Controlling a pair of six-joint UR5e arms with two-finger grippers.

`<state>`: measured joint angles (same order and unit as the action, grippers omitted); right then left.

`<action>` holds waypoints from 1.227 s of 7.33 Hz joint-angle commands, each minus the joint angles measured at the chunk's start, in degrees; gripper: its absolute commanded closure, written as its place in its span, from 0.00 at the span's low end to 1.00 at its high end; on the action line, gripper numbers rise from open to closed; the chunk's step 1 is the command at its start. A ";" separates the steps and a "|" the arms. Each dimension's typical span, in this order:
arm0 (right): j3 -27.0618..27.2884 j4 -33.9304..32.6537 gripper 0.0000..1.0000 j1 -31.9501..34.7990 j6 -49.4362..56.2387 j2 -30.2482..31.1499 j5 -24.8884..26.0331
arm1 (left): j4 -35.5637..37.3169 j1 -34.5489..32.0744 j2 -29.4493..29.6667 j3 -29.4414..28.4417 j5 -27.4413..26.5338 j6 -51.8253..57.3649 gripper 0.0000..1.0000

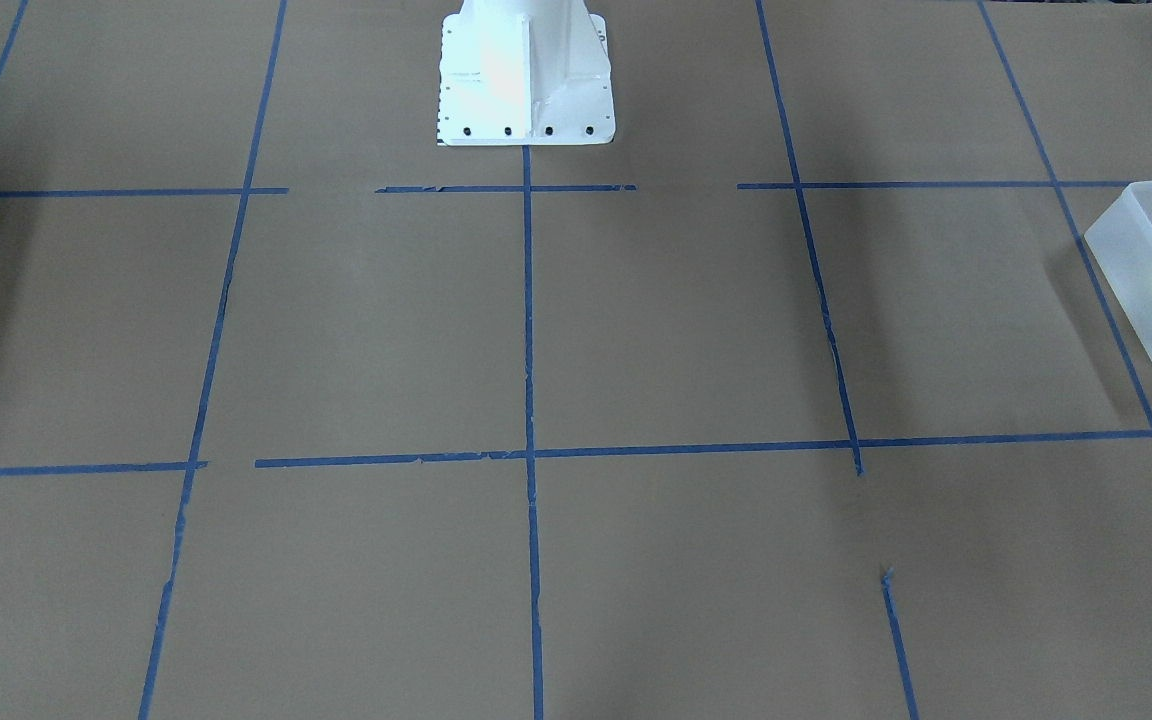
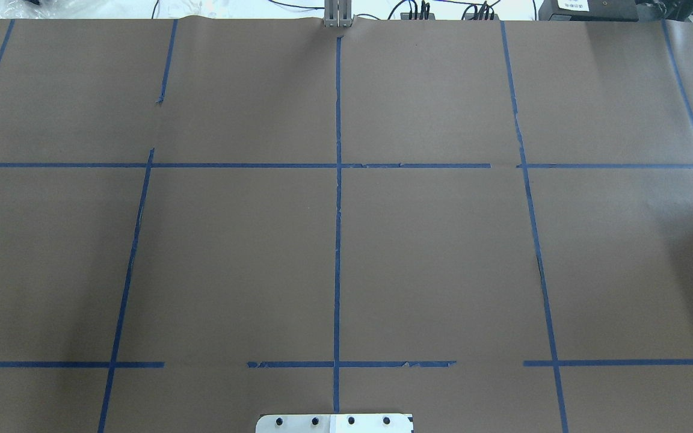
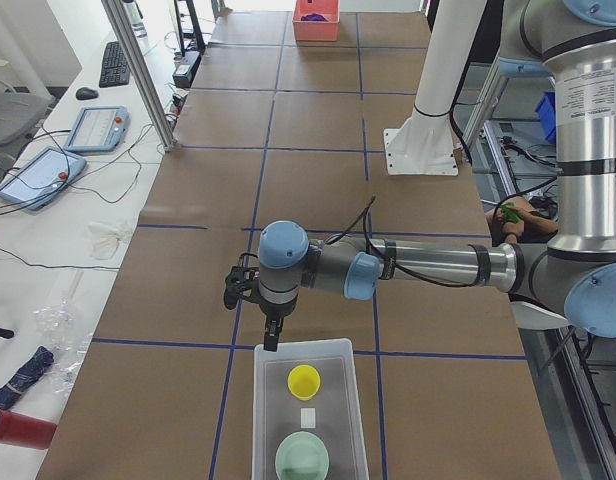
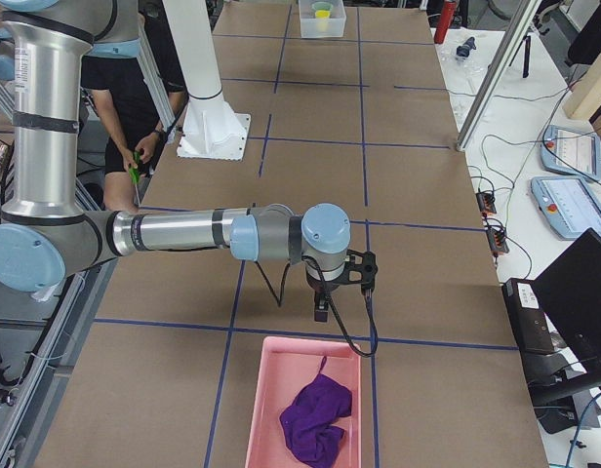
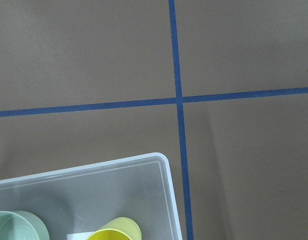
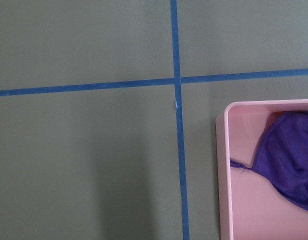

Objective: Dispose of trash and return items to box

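Frosted bin (image 3: 338, 372), yellow cup (image 3: 304, 380) and mint bowl (image 3: 302, 460) inside, apart

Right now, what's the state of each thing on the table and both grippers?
Yellow cup: upright inside the box.
Mint bowl: upright, empty, beside it.
Box: open-topped, holds both.
Pink bin: holds a purple cloth.
Left gripper: hovering, fingers unclear.
Right gripper: hovering, fingers unclear.

The tabletop (image 2: 232, 252) is covered in brown paper, gridded with blue tape lines (image 2: 337, 240). The white robot pedestal (image 1: 526, 75) stands bolted at one long edge. Well off to the pedestal's left sits a frosted white plastic bin (image 3: 262, 420), and well off to its right a pink bin (image 4: 281, 380).
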<state>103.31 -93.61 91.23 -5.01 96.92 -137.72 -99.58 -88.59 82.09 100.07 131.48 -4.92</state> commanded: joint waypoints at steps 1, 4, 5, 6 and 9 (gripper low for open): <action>0.05 0.01 0.00 0.00 0.00 -0.07 0.00 | 0.00 -0.01 -0.01 0.22 0.00 0.00 0.00; 0.14 0.01 0.00 0.00 -0.09 -0.16 0.00 | 0.00 -0.01 -0.01 0.39 0.00 0.00 0.00; 0.14 0.01 0.00 0.00 -0.09 -0.16 0.00 | 0.00 -0.01 0.17 0.31 0.00 0.00 0.00; 0.14 0.01 0.00 0.00 -0.09 -0.24 0.00 | 0.00 -0.01 0.26 0.22 0.00 0.00 0.00; 0.93 0.01 0.00 0.00 -0.53 -0.25 0.09 | -0.09 -0.01 0.35 0.39 0.00 0.09 0.00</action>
<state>103.95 -93.60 91.23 -5.30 96.63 -137.67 -99.64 -88.59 82.37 100.43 131.48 -4.90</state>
